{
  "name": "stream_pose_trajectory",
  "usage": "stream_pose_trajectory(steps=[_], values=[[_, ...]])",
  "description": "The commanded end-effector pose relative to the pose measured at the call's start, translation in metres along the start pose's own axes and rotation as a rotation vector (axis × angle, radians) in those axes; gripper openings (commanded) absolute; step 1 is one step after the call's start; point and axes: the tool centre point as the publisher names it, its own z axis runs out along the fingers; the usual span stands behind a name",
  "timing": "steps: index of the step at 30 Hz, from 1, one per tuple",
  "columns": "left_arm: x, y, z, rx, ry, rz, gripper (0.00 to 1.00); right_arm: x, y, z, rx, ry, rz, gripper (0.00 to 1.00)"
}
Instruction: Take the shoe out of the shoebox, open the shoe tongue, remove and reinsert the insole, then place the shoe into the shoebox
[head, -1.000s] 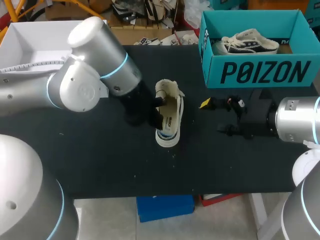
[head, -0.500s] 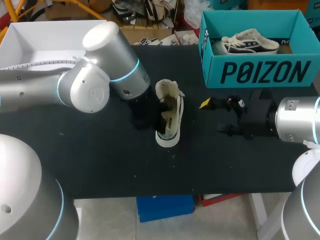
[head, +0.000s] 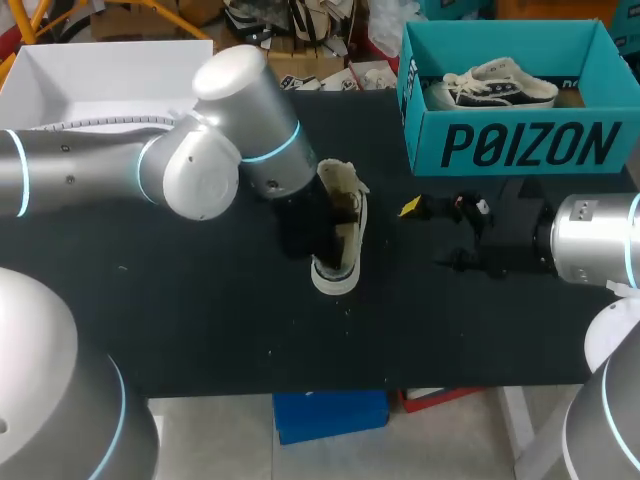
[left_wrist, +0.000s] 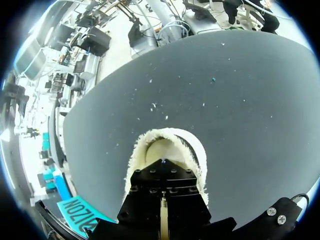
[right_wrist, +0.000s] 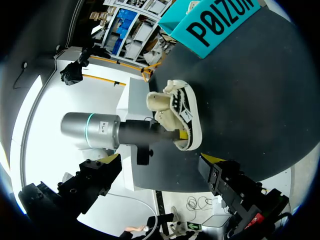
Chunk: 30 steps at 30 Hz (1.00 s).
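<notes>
A cream low shoe with a fleece lining lies on the black table, just left of its middle. My left gripper is shut, its fingers pushed down into the shoe's opening. In the right wrist view one yellow tip of the left gripper shows inside the shoe. Whether anything is pinched between the fingers is hidden. My right gripper hovers open to the right of the shoe, nothing between its fingers. The teal shoebox stands at the back right.
A second, dark-and-white shoe lies inside the shoebox. A white open box stands at the table's back left. My left arm stretches across the left half of the table. Small crumbs dot the table in front of the shoe.
My left arm has swung to the right and its gripper has gone deeper into the shoe. The shoe has stayed in place. The right arm has stayed still.
</notes>
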Motion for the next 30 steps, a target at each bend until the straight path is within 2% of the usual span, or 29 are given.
stream_pose_trajectory(steps=[1,9,17,24,30], values=[[-0.004,-0.001,-0.009,-0.005,-0.012,0.009,0.00,0.000,0.000,0.000,0.000,0.000,0.000,1.00],[-0.007,-0.011,-0.056,-0.038,-0.115,0.010,0.00,0.000,0.000,0.000,0.000,0.000,0.000,1.00],[0.000,-0.018,-0.100,-0.080,-0.234,-0.046,0.00,0.000,0.000,0.000,0.000,0.000,0.000,1.00],[0.012,-0.026,-0.122,-0.114,-0.264,-0.077,0.00,0.000,0.000,0.000,0.000,0.000,0.000,1.00],[0.026,-0.026,-0.131,-0.127,-0.288,-0.160,0.00,0.000,0.000,0.000,0.000,0.000,0.000,1.00]])
